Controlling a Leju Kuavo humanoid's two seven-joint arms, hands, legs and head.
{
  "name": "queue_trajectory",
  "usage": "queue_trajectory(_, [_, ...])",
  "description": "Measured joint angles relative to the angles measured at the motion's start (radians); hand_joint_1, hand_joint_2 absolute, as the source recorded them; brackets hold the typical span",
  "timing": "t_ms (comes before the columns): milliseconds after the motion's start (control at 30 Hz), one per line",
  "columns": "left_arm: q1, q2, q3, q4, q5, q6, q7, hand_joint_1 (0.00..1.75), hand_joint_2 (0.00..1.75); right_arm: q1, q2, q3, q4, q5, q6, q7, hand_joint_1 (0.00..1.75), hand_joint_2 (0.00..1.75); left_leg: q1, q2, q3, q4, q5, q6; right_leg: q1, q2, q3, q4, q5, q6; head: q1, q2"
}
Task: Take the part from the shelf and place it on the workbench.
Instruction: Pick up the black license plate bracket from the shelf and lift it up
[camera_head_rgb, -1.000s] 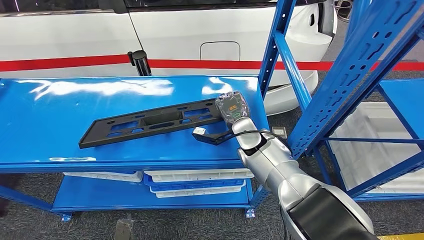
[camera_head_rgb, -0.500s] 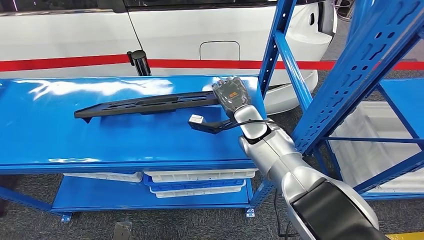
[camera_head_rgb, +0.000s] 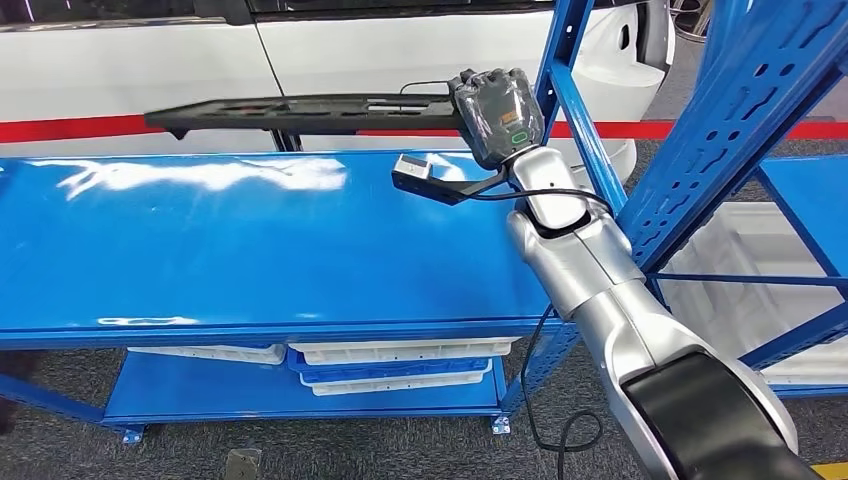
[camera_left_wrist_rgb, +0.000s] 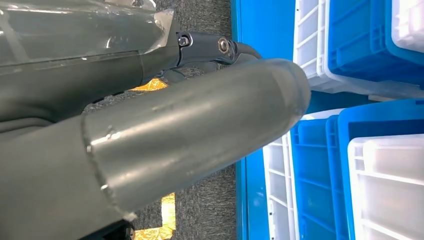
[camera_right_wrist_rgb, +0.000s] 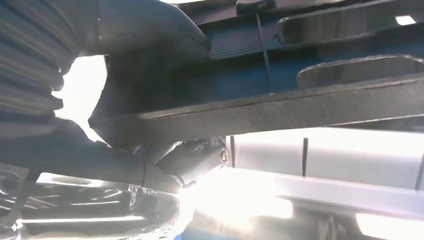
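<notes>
Now the right hand (camera_head_rgb: 497, 113) grips the right end of a long black plastic trim panel (camera_head_rgb: 300, 108), holding it level in the air above the far edge of the blue shelf top (camera_head_rgb: 250, 250), with the white car (camera_head_rgb: 400, 60) behind it. The right wrist view shows the thumb and fingers (camera_right_wrist_rgb: 150, 45) wrapped around the panel's edge (camera_right_wrist_rgb: 300, 107). The panel reaches far out to the left of the grasp, so its free end will likely sag or swing. The lift looks done; carrying to the workbench comes next, I judge. To do it well, keep the wrist steady and the panel level, turn slowly, and steer the long left end away from the car and the blue upright post (camera_head_rgb: 560, 70) just right of the hand. The left hand (camera_left_wrist_rgb: 150, 150) hangs beside blue and white bins (camera_left_wrist_rgb: 370, 165); I cannot tell how its fingers lie.
</notes>
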Motion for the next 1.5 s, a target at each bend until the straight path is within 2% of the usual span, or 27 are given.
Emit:
queue_trajectory(500, [0.001, 0.003, 0.002, 0.0, 0.008, -0.009, 0.0, 0.0, 0.0, 0.032, -0.078, -0.025, -0.219, -0.078, 0.028, -0.055, 1.68, 1.75, -0.005, -0.008, -0.001, 0.0, 0.001, 0.001, 0.0, -0.005, -0.001, -0.001, -0.001, 0.0, 0.0, 0.0])
queue_trajectory(933, [0.002, 0.006, 0.005, 0.0, 0.007, -0.024, 0.001, 0.0, 0.0, 0.062, -0.119, -0.032, -0.282, -0.098, 0.022, -0.066, 1.73, 1.75, -0.008, -0.012, 0.0, 0.0, 0.002, 0.003, -0.001, -0.009, 0.003, -0.007, -0.001, 0.0, 0.0, 0.0])
queue_trajectory(1100, [-0.002, 0.009, 0.008, 0.013, 0.007, 0.003, 0.055, 0.0, 0.0, 0.11, -0.143, -0.033, -0.312, -0.122, -0.014, -0.077, 1.73, 1.75, -0.008, -0.015, 0.0, -0.001, 0.001, 0.004, -0.001, -0.013, -0.003, -0.01, -0.003, 0.0, 0.001, 0.0])
queue_trajectory(1267, [-0.002, 0.015, 0.011, 0.024, -0.015, 0.048, 0.129, 0.0, 0.0, 0.166, -0.159, -0.04, -0.329, -0.106, -0.019, -0.057, 1.73, 1.75, -0.014, -0.015, 0.0, 0.003, 0.0, 0.022, -0.008, -0.013, 0.011, -0.016, 0.003, 0.019, 0.0, 0.0])
queue_trajectory(1333, [-0.003, 0.016, 0.01, 0.026, -0.024, 0.052, 0.145, 0.0, 0.0, 0.182, -0.167, -0.043, -0.33, -0.097, -0.021, -0.052, 1.73, 1.75, -0.011, -0.013, 0.001, -0.001, 0.007, 0.031, -0.008, -0.012, 0.008, -0.011, 0.001, 0.025, 0.0, 0.0])
queue_trajectory(1400, [-0.006, 0.018, 0.009, 0.027, -0.031, 0.052, 0.153, 0.0, 0.0, 0.193, -0.177, -0.046, -0.33, -0.094, -0.027, -0.053, 1.73, 1.75, -0.007, -0.011, 0.001, -0.007, 0.013, 0.038, -0.008, -0.012, -0.017, 0.046, -0.035, 0.023, 0.002, 0.0])
queue_trajectory(1500, [-0.009, 0.02, 0.008, 0.029, -0.039, 0.051, 0.162, 0.0, 0.0, 0.209, -0.187, -0.048, -0.326, -0.097, -0.041, -0.06, 1.73, 1.75, -0.007, -0.01, -0.004, -0.008, 0.016, 0.042, -0.009, -0.012, -0.103, 0.242, -0.123, 0.015, 0.005, 0.0])
